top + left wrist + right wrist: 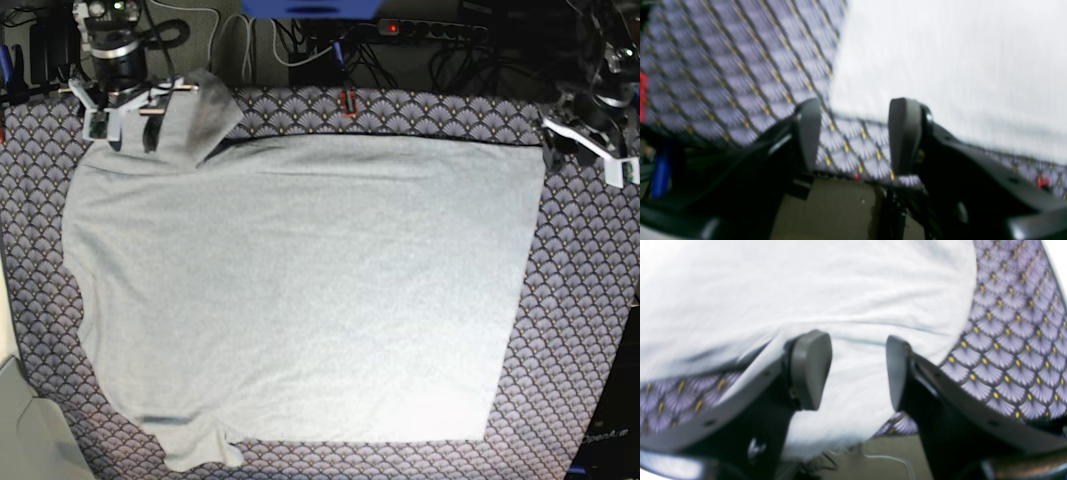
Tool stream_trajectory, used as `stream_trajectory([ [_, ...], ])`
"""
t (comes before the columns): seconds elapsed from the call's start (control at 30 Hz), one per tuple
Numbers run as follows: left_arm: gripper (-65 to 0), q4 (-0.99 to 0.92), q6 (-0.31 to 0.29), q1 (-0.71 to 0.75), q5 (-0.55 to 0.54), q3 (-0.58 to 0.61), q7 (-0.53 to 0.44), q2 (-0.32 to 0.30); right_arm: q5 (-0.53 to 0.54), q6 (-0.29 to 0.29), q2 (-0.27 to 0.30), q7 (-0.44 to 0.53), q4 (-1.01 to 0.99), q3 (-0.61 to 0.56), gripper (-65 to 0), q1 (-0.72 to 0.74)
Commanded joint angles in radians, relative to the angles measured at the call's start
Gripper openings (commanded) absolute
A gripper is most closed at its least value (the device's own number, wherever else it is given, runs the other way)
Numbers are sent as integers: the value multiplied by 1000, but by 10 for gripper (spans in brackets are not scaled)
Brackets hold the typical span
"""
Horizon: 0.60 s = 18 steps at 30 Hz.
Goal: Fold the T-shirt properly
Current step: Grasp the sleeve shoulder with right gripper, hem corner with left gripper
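Faintly, "OpenArm" (pixel 604 436) shows near the tablecloth's (pixel 575 330) lower right corner.

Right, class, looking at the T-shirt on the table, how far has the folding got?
Early stages, it seems. Done: the T-shirt is spread broadly over the patterned tablecloth, plain side up. In hand: nothing; the left gripper is open near one corner, the right gripper open above a bunched part. Left: smoothing the creases, then apparently most or all of the folding, as no neat folded shape shows.
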Motion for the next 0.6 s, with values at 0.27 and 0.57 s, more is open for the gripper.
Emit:
stream_trajectory([
  [0.27,-327,-101,-1,-98,-4,-53,17,5,266,168,-3,-271,-80,286,-340,171],
  [0.57,-327,-212,-1,-159,-8,-134,25,5,265,328,-21,-368,-277,406,-340,255],
])
